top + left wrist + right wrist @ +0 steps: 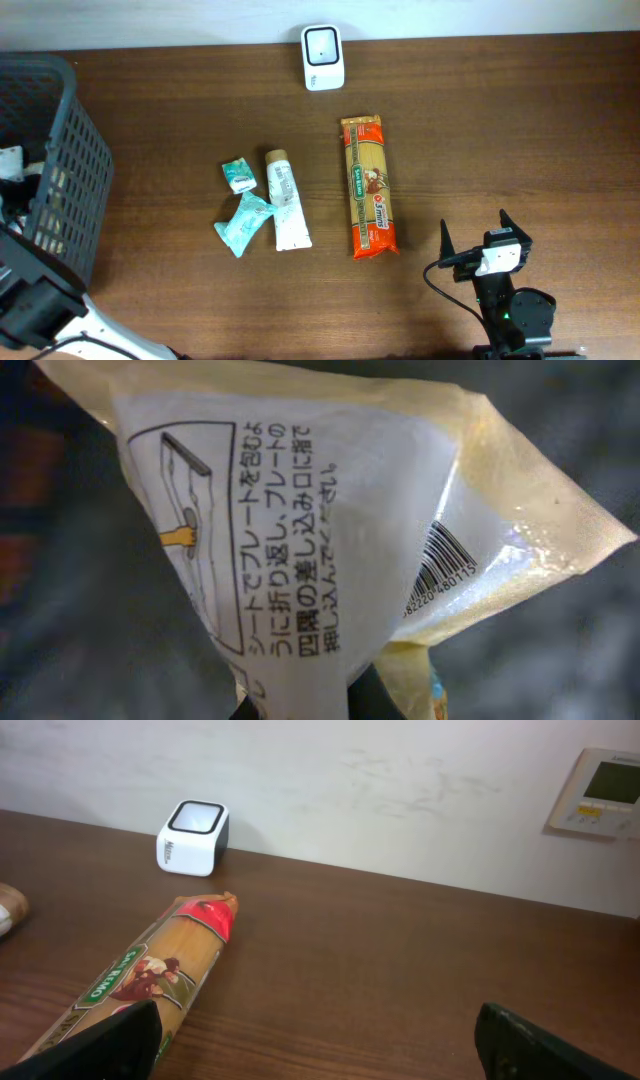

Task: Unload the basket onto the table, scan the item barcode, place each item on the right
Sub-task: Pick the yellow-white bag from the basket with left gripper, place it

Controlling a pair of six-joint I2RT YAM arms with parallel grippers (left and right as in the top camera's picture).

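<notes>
A pale yellow and white packet [330, 520] with Japanese print fills the left wrist view, its barcode [440, 565] facing the camera on the right side. My left gripper [300, 712] is shut on the packet's lower end, and only dark finger edges show there. In the overhead view the left arm [40, 305] reaches into the basket, its fingers hidden. The white scanner [323, 57] stands at the table's far edge [193, 838]. My right gripper [475, 228] is held above the table at the front right, open and holding nothing [320, 1050].
A dark mesh basket [50, 170] stands at the left edge. A long pasta packet [369, 187] lies mid-table, just left of the right gripper [140, 980]. A white tube [285, 200] and two teal packets [239, 174] [243, 222] lie left of it.
</notes>
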